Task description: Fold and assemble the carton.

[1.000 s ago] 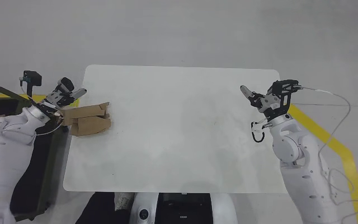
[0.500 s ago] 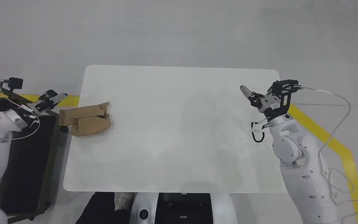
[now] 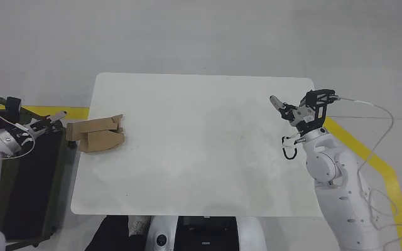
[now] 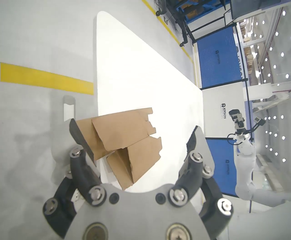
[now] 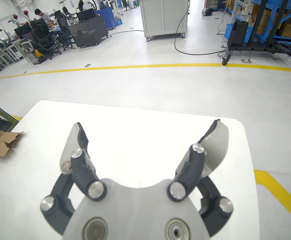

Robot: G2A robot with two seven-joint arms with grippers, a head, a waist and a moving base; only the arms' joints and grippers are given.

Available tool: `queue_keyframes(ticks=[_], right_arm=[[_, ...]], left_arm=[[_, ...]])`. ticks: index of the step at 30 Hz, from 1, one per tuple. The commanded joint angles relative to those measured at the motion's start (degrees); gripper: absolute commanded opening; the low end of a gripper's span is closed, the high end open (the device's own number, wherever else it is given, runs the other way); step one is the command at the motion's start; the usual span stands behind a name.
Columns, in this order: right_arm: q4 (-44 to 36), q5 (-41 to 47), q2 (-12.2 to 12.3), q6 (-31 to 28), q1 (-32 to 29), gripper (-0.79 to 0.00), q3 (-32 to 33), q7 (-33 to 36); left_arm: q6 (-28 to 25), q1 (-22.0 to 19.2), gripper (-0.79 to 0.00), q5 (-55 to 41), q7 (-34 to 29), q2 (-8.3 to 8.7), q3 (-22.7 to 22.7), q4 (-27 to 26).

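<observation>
Pulled back off the carton [image 3: 95, 133], which lies part-folded at the table's [image 3: 201, 182] left edge, the left gripper [image 3: 50, 120] hangs wide and empty, the right gripper [image 5: 146, 125] wide well apart; folding looks barely begun, needing a fresh flap grasp.

A white table [image 3: 201, 157] with rounded corners stands on a pale grey floor [image 3: 201, 37]. A dark cart [image 3: 31, 188] with a green frame sits just beside the table's left edge. A yellow line [image 3: 370, 160] crosses the floor near the table's right side. Beyond the table's far edge, another yellow line [image 5: 145, 66] curves across the floor. Farther off stand a grey cabinet [image 5: 163, 17] on castors, a black cable [image 5: 175, 43] trailing beside it, black chairs [image 5: 42, 38] and blue panels [image 4: 218, 56].
</observation>
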Motion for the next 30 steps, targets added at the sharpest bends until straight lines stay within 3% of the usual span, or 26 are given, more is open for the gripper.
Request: queue_keyframes(ticks=[1, 6, 11, 17, 21, 30], right_arm=[[0.0, 0.0, 0.0, 0.0, 0.0, 0.000, 0.0, 0.0], [0.0, 0.0, 0.0, 0.0, 0.0, 0.000, 0.0, 0.0], [0.0, 0.0, 0.0, 0.0, 0.0, 0.000, 0.0, 0.0], [0.0, 0.0, 0.0, 0.0, 0.0, 0.000, 0.0, 0.0], [0.0, 0.0, 0.0, 0.0, 0.0, 0.000, 0.0, 0.0], [0.0, 0.0, 0.0, 0.0, 0.0, 0.000, 0.0, 0.0]], left_arm=[[0.9, -0.4, 0.000, -1.3, -0.9, 0.17, 0.4, 0.8], [-0.1, -1.7, 0.000, -1.5, 0.1, 0.38, 1.7, 5.4], [1.1, -5.6, 0.000, -1.2, 0.5, -0.12, 2.7, 12.7], [8.0, -10.5, 0.000, 2.0, 0.4, -2.29, 6.3, 18.1], [8.5, -12.6, 0.000, 0.9, -5.1, -3.98, 7.9, 20.7], [10.1, -15.4, 0.000, 3.9, -3.0, -6.74, 10.9, 24.3]])
